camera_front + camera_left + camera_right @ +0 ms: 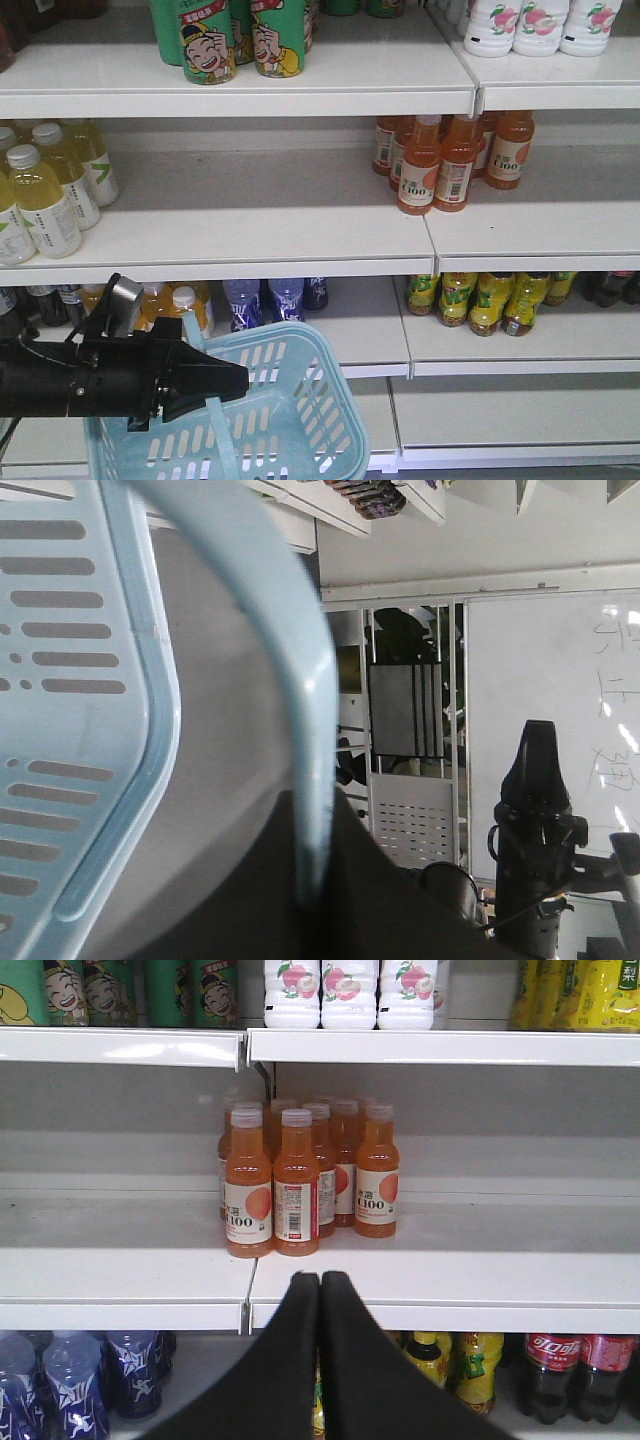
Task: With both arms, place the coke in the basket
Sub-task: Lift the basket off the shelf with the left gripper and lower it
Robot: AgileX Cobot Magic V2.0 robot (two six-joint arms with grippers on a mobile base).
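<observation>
Front view: my left gripper [235,382] reaches in from the lower left, its jaws closed on the thin swing handle [216,432] of the light blue basket [320,440]. The basket hangs in front of the lowest shelves. On the top shelf stand green cans [208,55] printed with a laughing cartoon face, and white bottles [540,25] with a peach picture. The middle shelf carries pale yellow bottles [45,200] on the left and orange bottles [435,170] marked "C100" on the right. Lower down are blue-wrapped bottles [265,300] and yellow-green ones [475,300]; I cannot read either label.

Left wrist view: the handle curves down and ends pinched between my dark fingers [380,920], with the slotted basket wall just beside it on the left. A whiteboard [560,710] at the back bears handwriting too faint to read.

Right wrist view: my right gripper [320,1280] has its two black fingers pressed together at the tips, holding nothing and touching nothing. It points at the shelf edge below the "C100" bottles. At the lower right stand dark cola bottles [550,1360] with red labels and white script. These are the coke.
</observation>
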